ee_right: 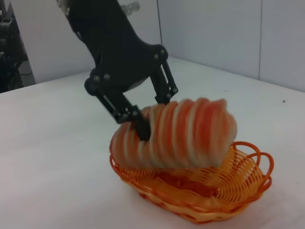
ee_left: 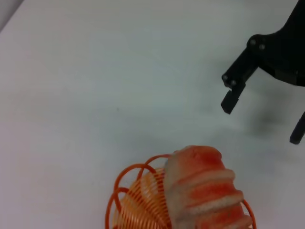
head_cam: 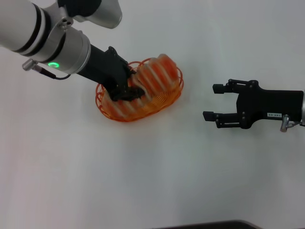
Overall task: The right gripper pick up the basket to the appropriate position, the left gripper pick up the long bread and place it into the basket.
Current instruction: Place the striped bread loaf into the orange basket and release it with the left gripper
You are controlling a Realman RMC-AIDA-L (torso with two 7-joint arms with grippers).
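The orange woven basket (head_cam: 167, 101) stands on the white table left of centre. The long bread (head_cam: 155, 74), striped orange-red and cream, lies tilted in it, its far end raised above the rim. My left gripper (head_cam: 127, 90) reaches into the basket's near-left end and is opening on the bread's lower end. In the right wrist view the left gripper (ee_right: 151, 113) is releasing the bread (ee_right: 190, 133) over the basket (ee_right: 217, 200). My right gripper (head_cam: 212, 102) is open and empty, off to the right of the basket. The left wrist view shows the bread (ee_left: 205, 191), basket (ee_left: 133, 200) and right gripper (ee_left: 263, 117).
The white table (head_cam: 152, 176) spreads around the basket. A dark edge (head_cam: 214, 225) shows at the table's front. Pale wall panels (ee_right: 228, 33) stand behind the table in the right wrist view.
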